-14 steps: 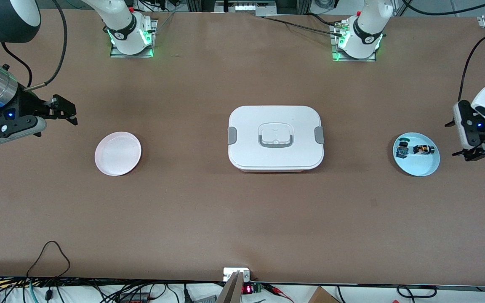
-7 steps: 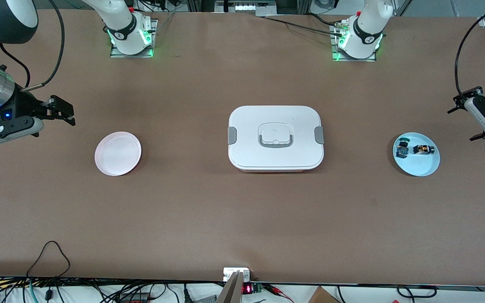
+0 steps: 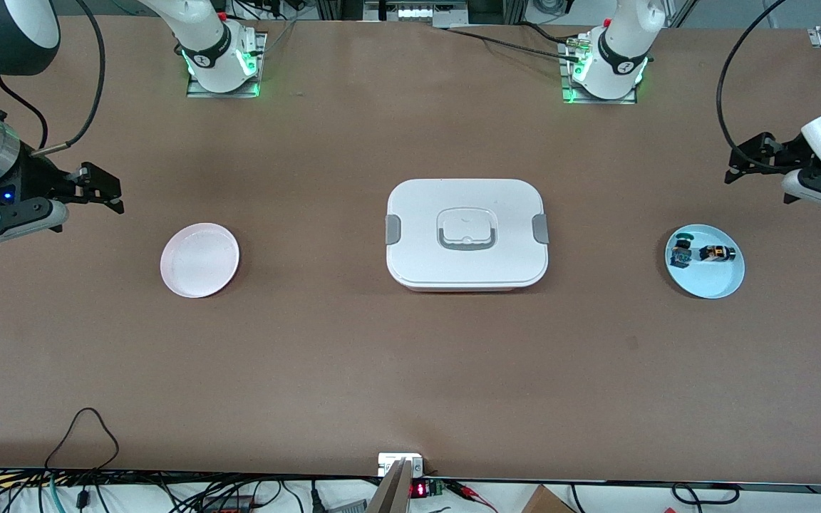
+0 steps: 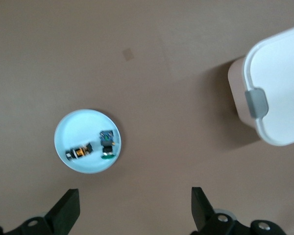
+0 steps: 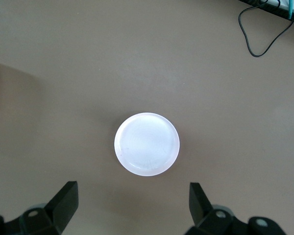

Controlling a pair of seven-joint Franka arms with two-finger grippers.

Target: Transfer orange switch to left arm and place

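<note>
1. The orange switch point(image 3: 716, 253) lies on a pale blue plate point(image 3: 717, 285) toward the left arm's end of the brown table point(image 3: 410, 370), its black body on its side with the orange band at its middle.
2. Just beside it on the same plate, toward the box, sits a second small switch with a teal-green top point(image 3: 681, 251); in the front view the two parts are close but apart.
3. The box point(image 3: 466, 233), white with grey side clips and a recessed grey-rimmed handle in its closed lid, stands at the table's middle, squarely between the blue plate and a pink plate point(image 3: 199, 259) toward the right arm's end.
4. The pink plate holds nothing.
5. The left gripper point(image 3: 752, 160) hangs in the air over bare table near the blue plate, its two black fingers point(image 4: 66, 210) spread wide and holding nothing; its wrist view looks down on the plate, both switches and one clipped end of the box.
6. The right gripper point(image 3: 100, 191) hangs over bare table near the pink plate, fingers point(image 5: 63, 200) likewise spread and free of any load.
7. A loop of black cable point(image 3: 83, 427) lies on the table's edge nearest the front camera.
</note>
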